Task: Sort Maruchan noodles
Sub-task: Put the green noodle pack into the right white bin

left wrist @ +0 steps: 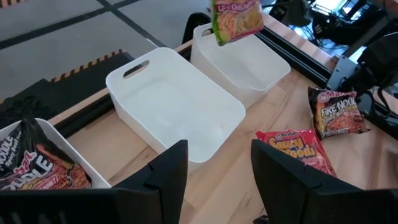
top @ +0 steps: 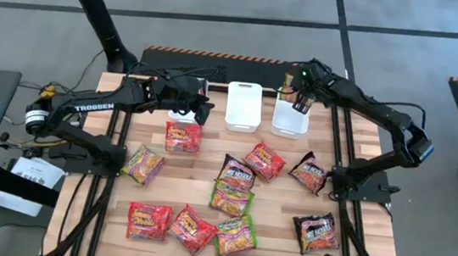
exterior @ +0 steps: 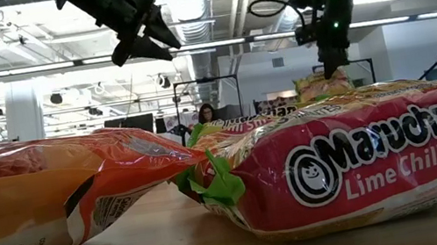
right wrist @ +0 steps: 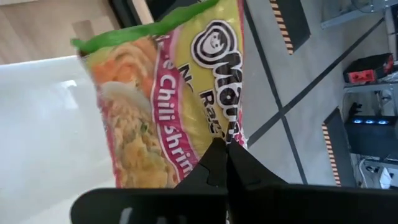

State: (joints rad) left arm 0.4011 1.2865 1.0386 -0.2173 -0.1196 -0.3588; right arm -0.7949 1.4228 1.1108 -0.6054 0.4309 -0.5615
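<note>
The right pincer (right wrist: 227,163) is clamped on a crinkly green-and-yellow lime chili shrimp noodle packet (right wrist: 171,93), which hangs straight below it over the white rectangular plastic bin (top: 290,119) at the right end of the row. I judge this the drop step: next the pincer should lower a little and open so the packet lands inside. Across from it, the left pincer (left wrist: 214,180) hovers with its fingers partly open and empty, above the empty white middle bin (left wrist: 174,102). Farther out, about a dozen red, dark and green square ramen packets (top: 230,201) lie scattered on the wooden table (top: 108,226), unsorted.
</note>
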